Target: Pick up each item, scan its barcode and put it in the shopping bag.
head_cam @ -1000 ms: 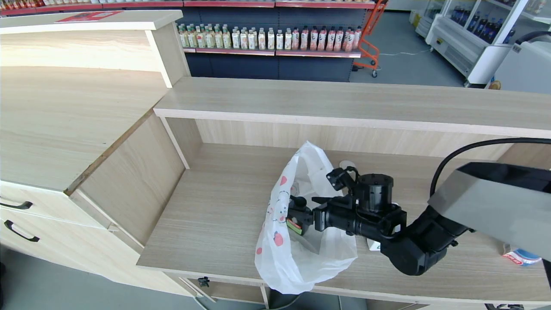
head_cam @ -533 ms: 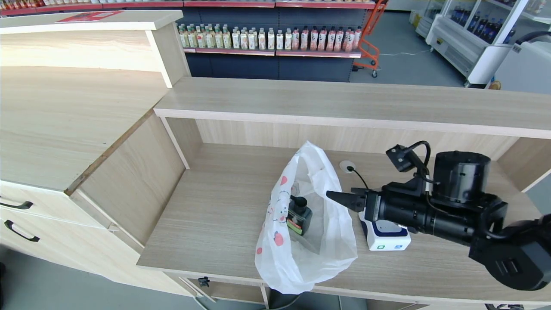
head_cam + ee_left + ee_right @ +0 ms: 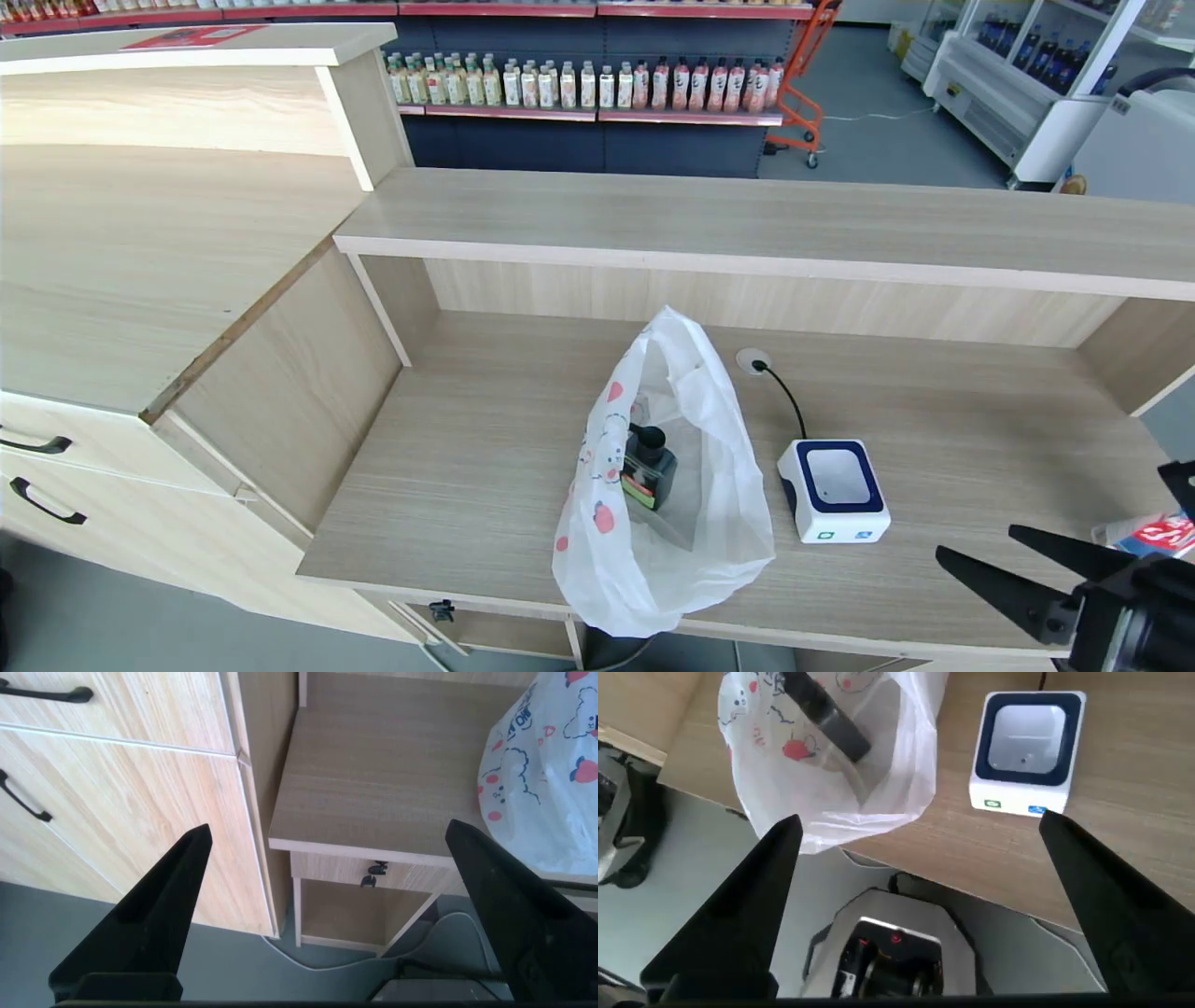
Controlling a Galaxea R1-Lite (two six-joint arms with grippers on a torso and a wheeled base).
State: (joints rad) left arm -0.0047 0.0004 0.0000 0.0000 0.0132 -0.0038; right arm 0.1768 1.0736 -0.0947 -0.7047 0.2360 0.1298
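Note:
The white shopping bag (image 3: 653, 551) with red prints stands open on the counter. A black bottle (image 3: 647, 467) with a red and green label rests upright inside it. The white and blue barcode scanner (image 3: 834, 490) sits just right of the bag. My right gripper (image 3: 975, 542) hangs open and empty at the counter's front right, well clear of the bag. From the right wrist, the right gripper (image 3: 920, 821) looks down on the bag (image 3: 831, 784), the bottle (image 3: 827, 714) and the scanner (image 3: 1027, 751). My left gripper (image 3: 327, 829) is open and empty, raised above the counter's front left corner.
A red, white and blue packet (image 3: 1144, 535) lies at the counter's far right edge. The scanner's black cable (image 3: 780, 387) runs to a grommet behind it. A raised ledge (image 3: 747, 224) backs the counter. Drawers (image 3: 121, 784) stand to the left, with a cable on the floor below.
My right gripper left the bottle standing in the bag, then drew back right and toward the counter's front, and its fingers now stand wide apart. Bag and scanner stayed put.

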